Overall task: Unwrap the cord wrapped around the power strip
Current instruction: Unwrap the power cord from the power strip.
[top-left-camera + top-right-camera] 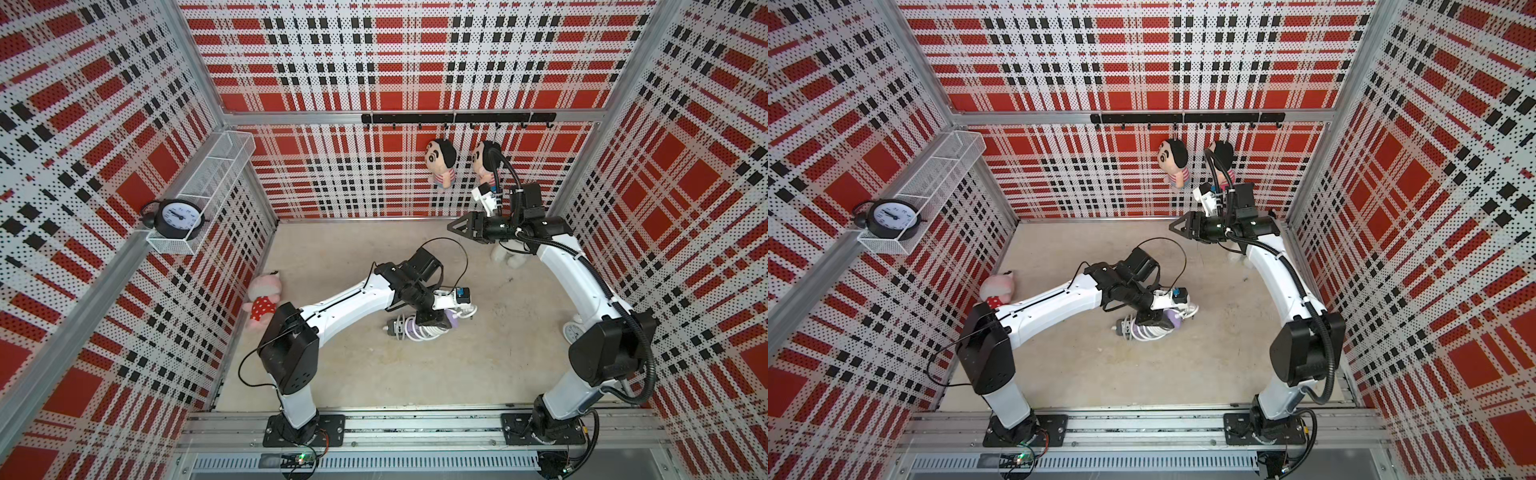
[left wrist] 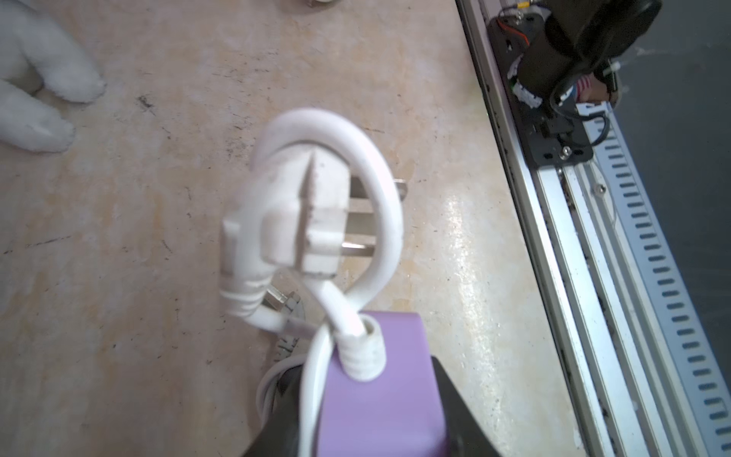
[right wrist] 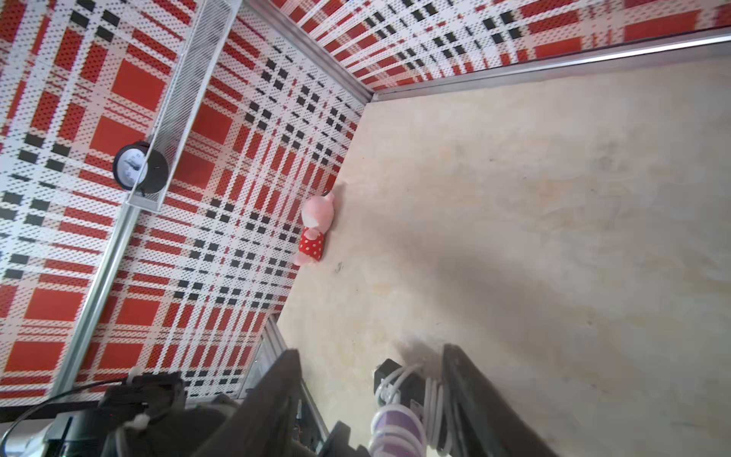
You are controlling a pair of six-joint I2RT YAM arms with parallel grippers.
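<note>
The lilac plastic power strip [image 2: 379,403] is held up above the middle of the floor, pinched across its body by the left gripper [image 1: 432,320], whose black fingers clamp it from both sides. Its thick white cord [image 2: 379,190] is still wound round the body in several tight turns, and only the end by the white moulded plug [image 2: 288,221] hangs free in 1 loose loop, so I judge the unwinding barely begun, with nearly every turn left to lift off. The right gripper [image 1: 455,227] hangs high near the back wall, well apart from the strip, its fingers parted and holding nothing. The beige mottled stone-look floor [image 1: 374,374] is scuffed and slightly glossy. Red, black and white plaid perforated walls [image 1: 374,62] enclose the cell. On them hang a white wire-mesh shelf [image 1: 216,166] carrying a black round alarm clock [image 1: 178,216], and a black hook rail [image 1: 457,118] with 2 plush dolls, 1 of them [image 1: 441,162] in clear view. A pink plush toy in a red dotted dress [image 1: 264,299] sits against the left wall.
</note>
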